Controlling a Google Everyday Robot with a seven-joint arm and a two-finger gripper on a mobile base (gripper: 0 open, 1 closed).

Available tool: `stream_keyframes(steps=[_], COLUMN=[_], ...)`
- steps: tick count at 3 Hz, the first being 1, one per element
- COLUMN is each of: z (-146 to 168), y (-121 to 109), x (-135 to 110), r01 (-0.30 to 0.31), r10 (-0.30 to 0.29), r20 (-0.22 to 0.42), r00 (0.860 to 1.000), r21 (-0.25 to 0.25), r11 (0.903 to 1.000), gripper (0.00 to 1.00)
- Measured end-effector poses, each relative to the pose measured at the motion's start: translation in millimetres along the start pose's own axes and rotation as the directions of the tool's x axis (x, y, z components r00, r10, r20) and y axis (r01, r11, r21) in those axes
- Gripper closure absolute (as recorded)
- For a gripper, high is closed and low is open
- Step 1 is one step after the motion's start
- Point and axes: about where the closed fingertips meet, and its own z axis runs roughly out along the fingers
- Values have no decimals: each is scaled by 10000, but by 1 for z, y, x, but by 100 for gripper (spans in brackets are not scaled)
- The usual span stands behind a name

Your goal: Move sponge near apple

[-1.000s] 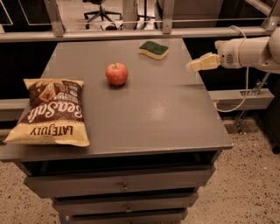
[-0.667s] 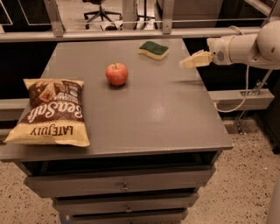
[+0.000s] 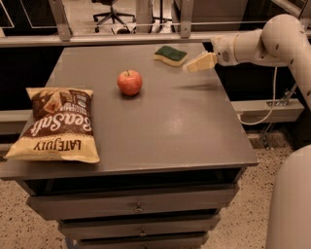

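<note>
The sponge point(image 3: 171, 55), dark green on top over pale yellow foam, lies near the far edge of the grey table point(image 3: 160, 121), right of centre. The red-orange apple point(image 3: 129, 82) stands on the table nearer to me and to the left of the sponge. My gripper point(image 3: 194, 64) reaches in from the right, held above the table just right of the sponge and a little nearer than it. It touches nothing and holds nothing.
A brown and cream chip bag point(image 3: 57, 124) lies at the table's left front. Drawers point(image 3: 138, 206) sit under the tabletop. A rail point(image 3: 121, 39) runs behind the table's far edge, with an office chair point(image 3: 112, 12) beyond.
My gripper has moved left across the table's right edge toward the sponge. The sponge, apple and chip bag have not moved.
</note>
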Motion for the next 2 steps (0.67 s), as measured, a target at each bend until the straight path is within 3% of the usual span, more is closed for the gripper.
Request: stream_keyframes(steps=[2], z=[33], y=[1], x=[-8], r01=[-208], r10=[232], r20=[544], r00=[9982], r21=[-439], r11=[9988], gripper=[0])
